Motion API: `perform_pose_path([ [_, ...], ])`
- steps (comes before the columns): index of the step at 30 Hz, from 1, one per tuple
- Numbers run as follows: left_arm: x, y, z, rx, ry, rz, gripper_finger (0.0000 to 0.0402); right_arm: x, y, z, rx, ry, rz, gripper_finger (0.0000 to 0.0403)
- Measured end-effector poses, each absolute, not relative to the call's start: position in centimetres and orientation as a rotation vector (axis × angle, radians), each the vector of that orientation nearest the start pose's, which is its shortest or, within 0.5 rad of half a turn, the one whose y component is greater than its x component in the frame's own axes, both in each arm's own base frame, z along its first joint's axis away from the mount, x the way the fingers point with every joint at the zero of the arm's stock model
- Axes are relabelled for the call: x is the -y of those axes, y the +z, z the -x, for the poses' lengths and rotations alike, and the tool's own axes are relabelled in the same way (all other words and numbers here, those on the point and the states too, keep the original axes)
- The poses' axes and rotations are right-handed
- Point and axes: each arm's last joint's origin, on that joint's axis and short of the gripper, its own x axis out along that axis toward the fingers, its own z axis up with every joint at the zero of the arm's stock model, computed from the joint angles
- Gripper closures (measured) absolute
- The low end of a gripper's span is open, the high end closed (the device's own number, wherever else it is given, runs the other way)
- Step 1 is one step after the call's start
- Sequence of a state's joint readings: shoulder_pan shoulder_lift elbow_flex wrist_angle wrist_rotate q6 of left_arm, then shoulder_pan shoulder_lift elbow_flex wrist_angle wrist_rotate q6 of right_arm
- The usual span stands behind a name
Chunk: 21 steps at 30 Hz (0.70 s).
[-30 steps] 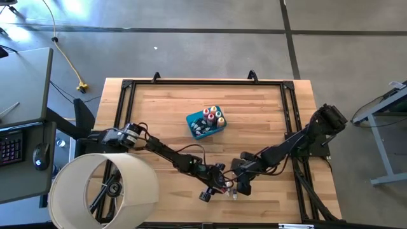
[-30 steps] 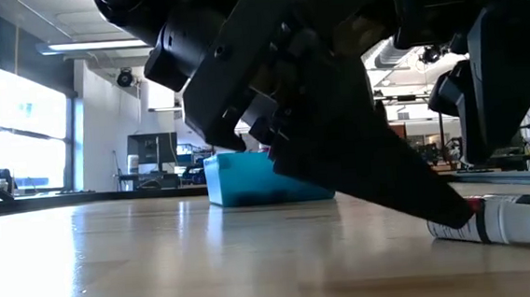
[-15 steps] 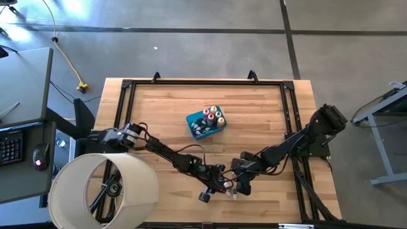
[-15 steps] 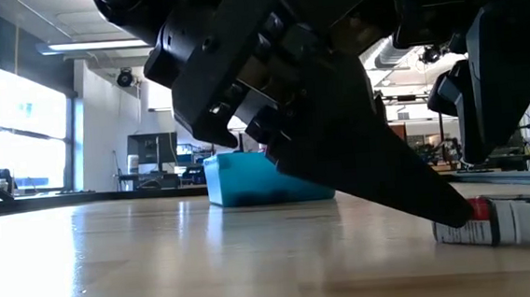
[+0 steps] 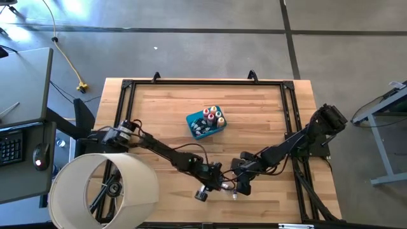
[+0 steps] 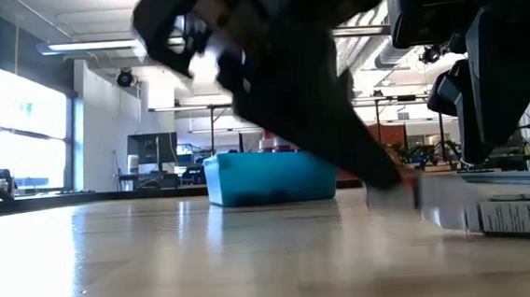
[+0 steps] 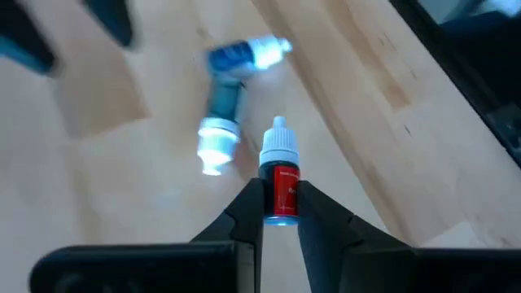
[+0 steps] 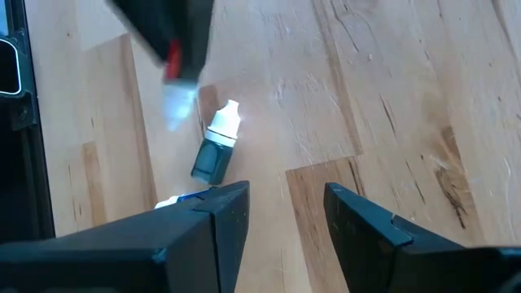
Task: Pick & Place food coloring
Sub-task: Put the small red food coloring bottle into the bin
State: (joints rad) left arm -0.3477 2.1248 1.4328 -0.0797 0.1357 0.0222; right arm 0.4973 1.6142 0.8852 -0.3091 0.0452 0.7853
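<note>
The wooden table [image 5: 165, 108] fills the middle of the overhead frame, with the blue tub [image 5: 205, 124] of little bottles near its centre. Low in the frame, the left gripper [image 7: 277, 213] pinches a red bottle [image 7: 281, 183]. Close beside it, the right gripper [image 8: 281, 213] hangs spread over a dark bottle [image 8: 216, 149] lying on the wood

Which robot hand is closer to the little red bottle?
Left. The left gripper is shut on the red bottle. The right gripper sits open just beside it, holding nothing.
</note>
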Motion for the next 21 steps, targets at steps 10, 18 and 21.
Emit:
perform_pose_path([
  [10, 13.2, 21.1, -41.0, -1.024, 0.062, -0.552, 0.0352, -14.4, 16.7, -26.8, -1.081, -0.001, -0.431, 0.0249],
  [18, 9.1, 22.1, -40.7, -1.112, 0.416, -0.668, 0.0351, -14.4, 16.6, -26.7, -1.088, -0.003, -0.429, 0.0249],
  [21, 6.9, 21.9, -40.6, -1.137, 0.528, -0.602, 0.0351, -14.4, 16.6, -26.7, -1.088, -0.003, -0.429, 0.0249],
])
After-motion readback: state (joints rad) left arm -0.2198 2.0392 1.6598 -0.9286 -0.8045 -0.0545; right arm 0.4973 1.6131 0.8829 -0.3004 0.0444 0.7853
